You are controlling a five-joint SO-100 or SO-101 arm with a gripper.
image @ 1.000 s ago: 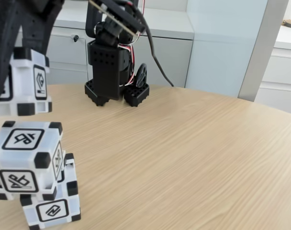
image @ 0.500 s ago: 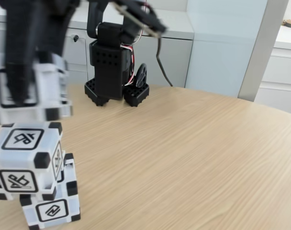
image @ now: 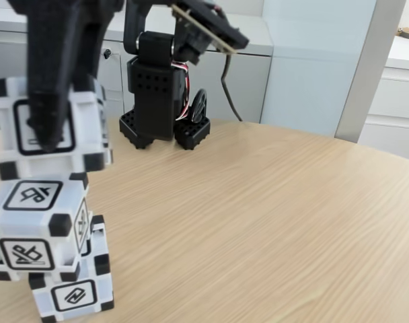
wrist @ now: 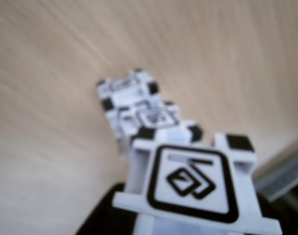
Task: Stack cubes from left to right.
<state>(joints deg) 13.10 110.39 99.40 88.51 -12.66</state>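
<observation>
In the fixed view, two cubes are stacked at the table's left front, the upper cube (image: 38, 219) sitting askew on the lower cube (image: 73, 291). My gripper (image: 51, 128) is shut on a third cube (image: 83, 121), holding it directly over the stack with its underside almost at the upper cube's top; I cannot tell whether they touch. One black finger (image: 46, 101) crosses the held cube's front face. In the wrist view the held cube (wrist: 188, 181) is close and large, and the stack's upper cube (wrist: 156, 117) and lower cube (wrist: 124, 90) lie blurred beneath it.
The arm's black base (image: 157, 87) stands at the back of the wooden table (image: 258, 222), with a dark cable (image: 225, 81) hanging beside it. Grey cabinets (image: 245, 74) line the wall behind. The table stretches wide to the right of the stack.
The gripper has carried the held cube to the right and slightly down, from left of the stack to directly over it.
</observation>
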